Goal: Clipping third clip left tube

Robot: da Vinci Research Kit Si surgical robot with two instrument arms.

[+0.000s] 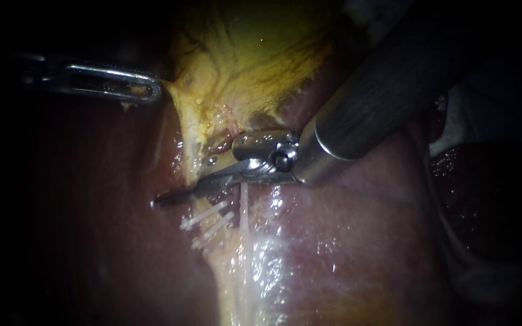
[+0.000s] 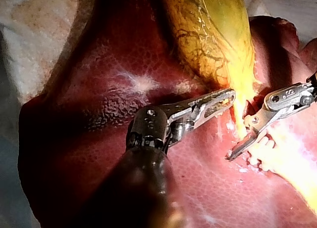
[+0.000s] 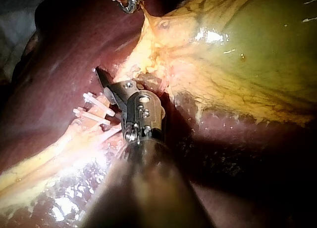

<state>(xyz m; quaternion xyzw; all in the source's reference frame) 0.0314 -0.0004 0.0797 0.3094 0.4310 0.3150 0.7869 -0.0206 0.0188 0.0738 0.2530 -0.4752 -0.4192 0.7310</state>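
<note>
The yellow gallbladder [image 1: 255, 54] narrows into pale tubes over the dark red liver [image 1: 345, 241]. Two white clips [image 1: 205, 214] cross the left tube [image 1: 220, 256]. Just above them my right instrument [image 1: 197, 172], its shaft coming from the upper right, stands with jaws open astride the yellow tissue at the tube's upper end. One thin jaw reaches past it to the left. My left instrument [image 1: 149, 92] is shut on the gallbladder's edge and holds it taut. The same shows in the left wrist view: left instrument [image 2: 225, 98], right instrument [image 2: 245, 134].
A second pale tube [image 1: 244, 211] runs down just right of the clips. In the right wrist view the clips [image 3: 94, 109] lie beside my right instrument [image 3: 116, 87], and the left instrument's tip [image 3: 126, 1] pulls a peak of gallbladder [image 3: 237, 50]. White cloth [image 1: 454, 121] lies at the right.
</note>
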